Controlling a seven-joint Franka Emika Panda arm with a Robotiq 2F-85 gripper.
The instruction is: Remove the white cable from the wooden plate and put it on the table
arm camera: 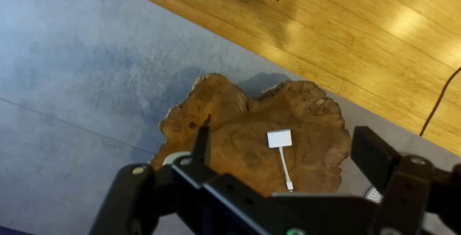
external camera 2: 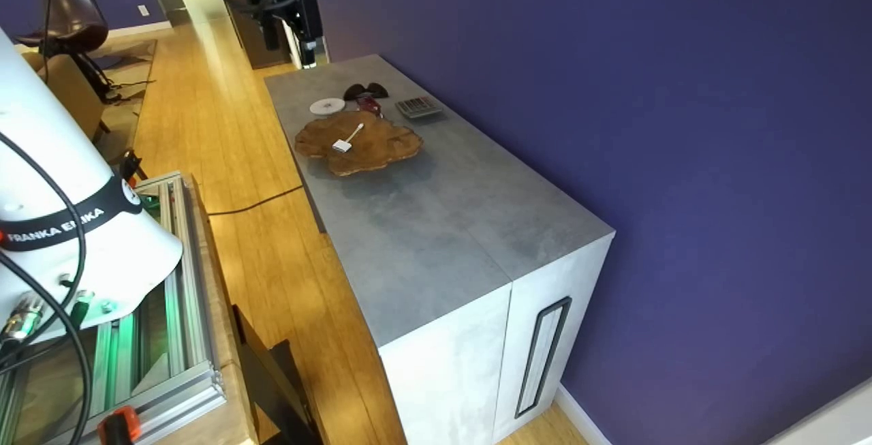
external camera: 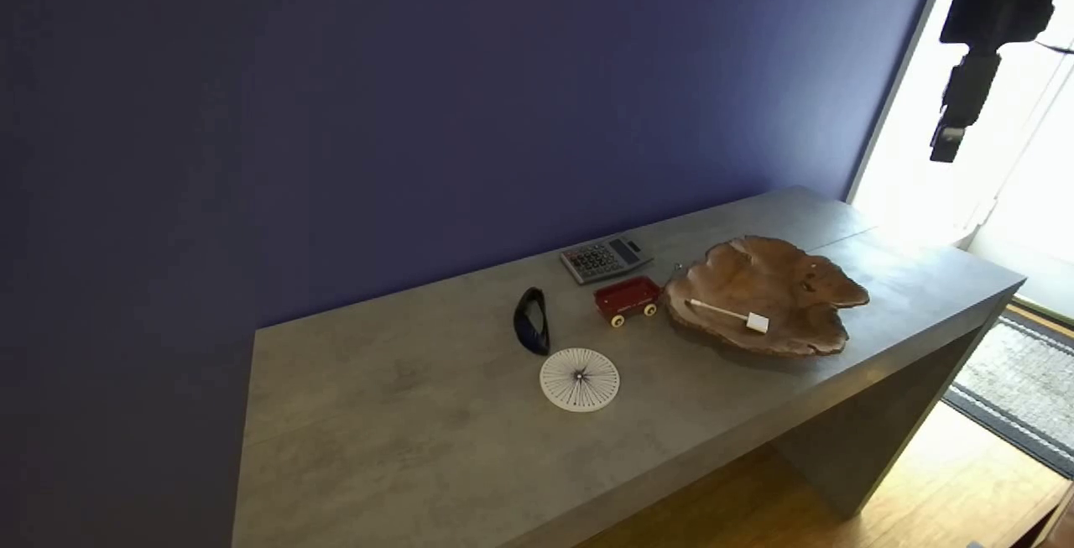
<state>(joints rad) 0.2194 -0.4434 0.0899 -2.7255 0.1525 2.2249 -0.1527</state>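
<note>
The white cable (external camera: 757, 323) is a short adapter with a square white block at one end and a small plug at the other. It lies inside the wooden plate (external camera: 776, 275), a brown dish with a wavy rim. Both also show in an exterior view, cable (external camera 2: 342, 146) and plate (external camera 2: 385, 148). The plate stands on the grey table (external camera: 403, 422). My gripper (arm camera: 283, 134) is open and empty, high above the plate. In the wrist view the cable (arm camera: 279, 138) shows between the fingers, well below them. The gripper (external camera: 946, 145) also hangs above the table in both exterior views.
Beside the plate stand a small red wagon (external camera: 628, 300) and a grey calculator (external camera: 606, 258). Black sunglasses (external camera: 529, 321) and a flat white disc (external camera: 579, 380) lie further along the table. A purple wall (external camera: 503, 112) runs along the table's back edge.
</note>
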